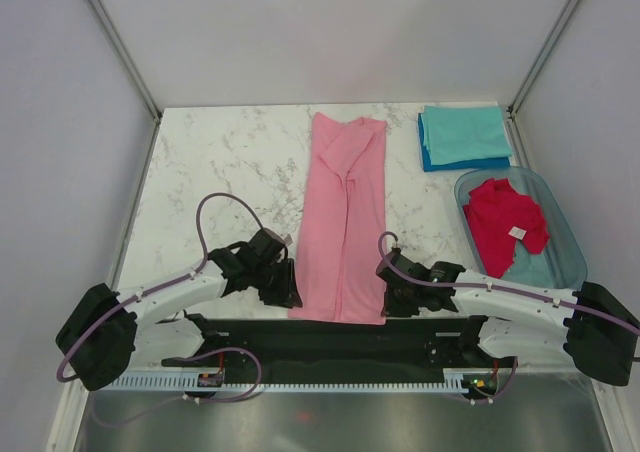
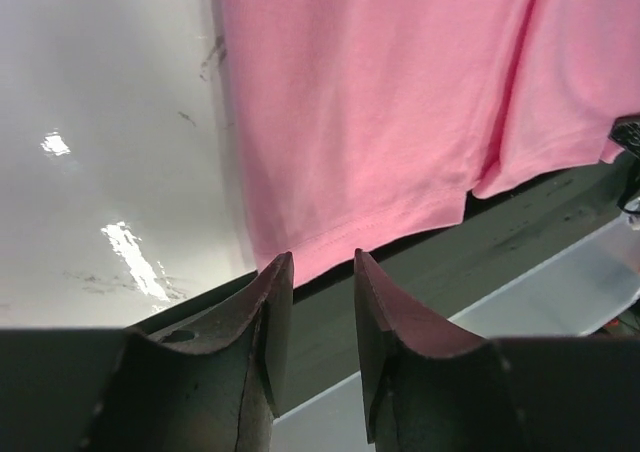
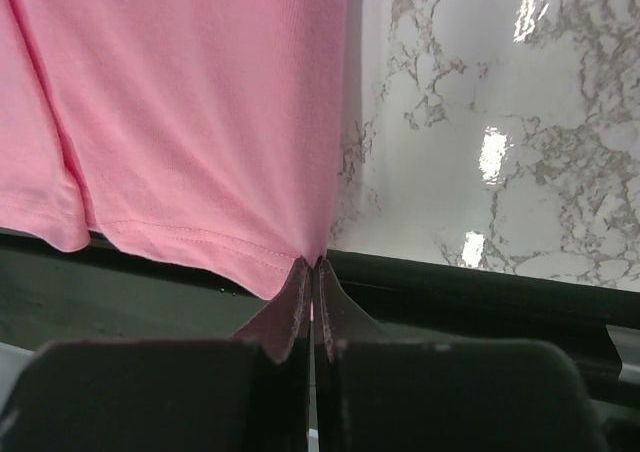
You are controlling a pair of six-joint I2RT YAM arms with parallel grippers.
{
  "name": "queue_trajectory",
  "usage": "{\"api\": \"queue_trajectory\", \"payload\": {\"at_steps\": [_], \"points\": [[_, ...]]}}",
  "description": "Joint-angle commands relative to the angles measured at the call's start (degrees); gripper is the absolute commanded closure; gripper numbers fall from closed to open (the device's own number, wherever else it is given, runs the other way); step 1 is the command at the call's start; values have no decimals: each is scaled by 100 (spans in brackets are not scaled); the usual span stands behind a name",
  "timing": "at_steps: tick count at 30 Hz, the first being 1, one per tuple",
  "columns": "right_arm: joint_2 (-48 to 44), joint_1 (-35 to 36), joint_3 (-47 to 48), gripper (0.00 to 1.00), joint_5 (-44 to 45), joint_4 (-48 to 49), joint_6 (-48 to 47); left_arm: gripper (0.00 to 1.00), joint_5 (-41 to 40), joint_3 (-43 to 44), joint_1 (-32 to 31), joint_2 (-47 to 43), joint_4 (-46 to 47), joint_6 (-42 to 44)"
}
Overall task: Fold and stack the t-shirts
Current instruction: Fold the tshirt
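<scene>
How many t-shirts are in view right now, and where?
4. A light pink shirt lies flat mid-table; a folded teal one sits on a folded blue one at the far right; a crumpled crimson one is in the clear plastic tub, possibly hiding more.

No writing, brand, number or sign can be read in any of the three views. The only label is a small white tag (image 1: 518, 232) on the crimson t-shirt (image 1: 497, 217), which lies in the clear tub (image 1: 548, 269) at the right of the surface. The tag is too small to tell whether anything is printed on it.
</scene>
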Motion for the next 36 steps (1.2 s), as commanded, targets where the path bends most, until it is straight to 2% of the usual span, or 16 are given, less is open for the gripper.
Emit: {"api": "queue_trajectory", "payload": {"at_steps": [1,9,13,16,25,27,28,31,36], "points": [[8,-21,92,100,25,28,-38,61,-377,-79,-42,132,180,-205],[-27,-30,-14,100,-45,178,-11,61,-474,-326,-50,123,232,-328],[-88,-21,-49,100,-37,178,24,68,-360,-457,-50,149,496,-460],[-132,-21,-66,100,-36,178,50,69,-324,-484,-50,202,514,-469],[-282,-30,-189,100,-54,160,164,69,-307,-484,-85,237,523,-495],[-317,-30,-225,100,-45,160,182,74,-289,-484,-112,220,557,-513],[-317,-30,-207,100,-54,160,182,83,-272,-449,-103,228,575,-513],[-291,-21,-102,100,-10,143,156,98,-175,-318,-121,229,602,-565],[94,-30,240,100,376,73,-177,98,-96,-45,-121,334,628,-653]]}}
